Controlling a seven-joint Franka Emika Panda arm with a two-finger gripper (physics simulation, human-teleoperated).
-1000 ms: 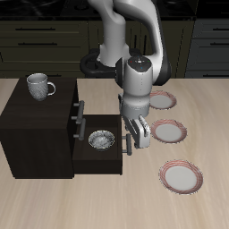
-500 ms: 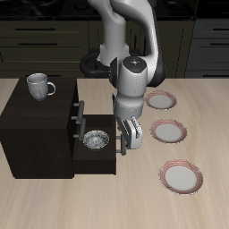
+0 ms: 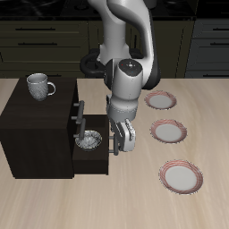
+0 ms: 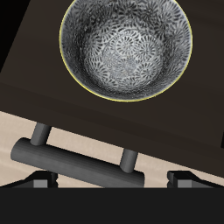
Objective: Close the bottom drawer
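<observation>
Jaws (image 3: 121, 143) spread at bar handle (image 4: 80, 163) — bottom drawer (image 3: 97, 161) half-open, handle crosswise

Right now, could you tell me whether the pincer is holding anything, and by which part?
Nothing is held. The pincer sits against the front of the bottom drawer by its grey bar handle, with fingers either side, not clamped on it.

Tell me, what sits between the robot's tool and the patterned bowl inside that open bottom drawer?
In the wrist view, the drawer's grey bar handle and flat front lie between the tool and the bowl inside the bottom drawer.
</observation>
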